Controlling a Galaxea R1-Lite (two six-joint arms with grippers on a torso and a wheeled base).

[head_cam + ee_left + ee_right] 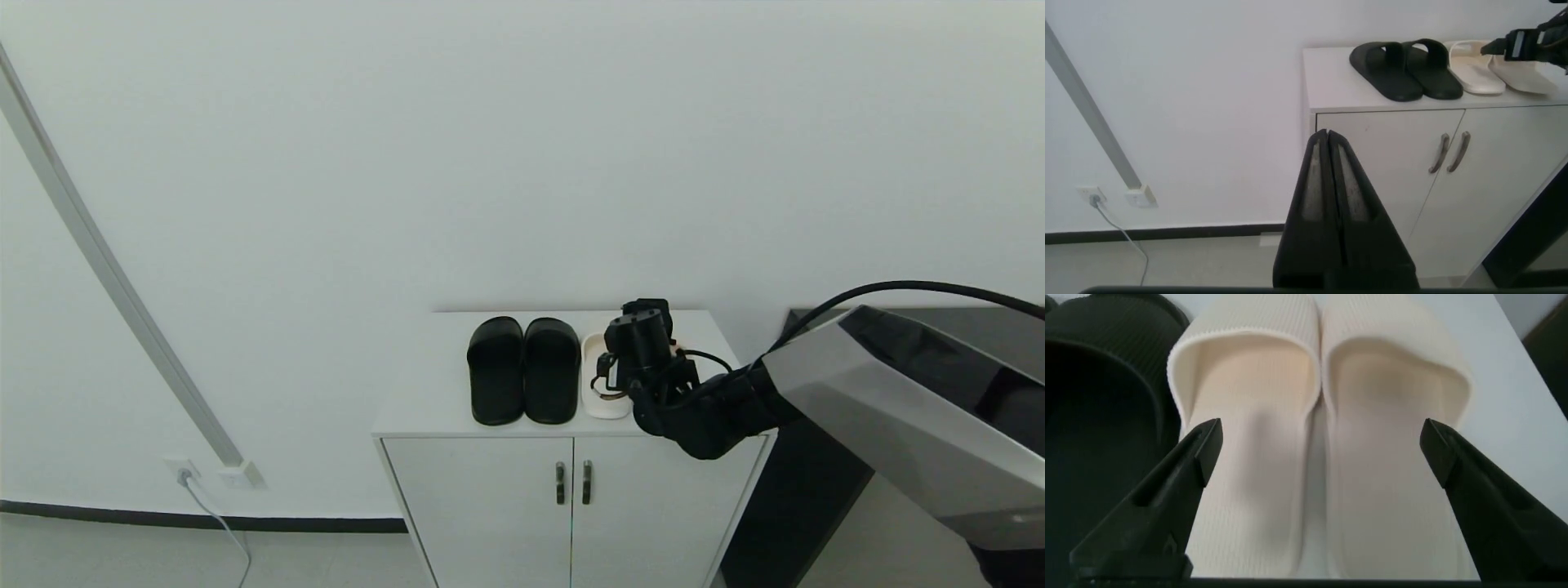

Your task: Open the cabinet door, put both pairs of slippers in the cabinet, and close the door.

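Observation:
A white two-door cabinet (490,514) stands against the wall with both doors shut. On its top lie a black pair of slippers (522,371) and, to their right, a cream pair of slippers (598,392). My right gripper (645,327) hovers over the cream pair, open. In the right wrist view its fingers (1167,506) straddle both cream slippers (1323,400) at their open heel ends, apart from them. My left gripper (1329,163) is shut and empty, low in front of the cabinet (1388,155), left of the door handles (1451,152).
The door handles (573,482) sit side by side at the doors' meeting edge. A wall socket with a cable (184,474) and a slanted conduit (106,261) are on the wall to the left. A dark unit (816,490) stands close against the cabinet's right side.

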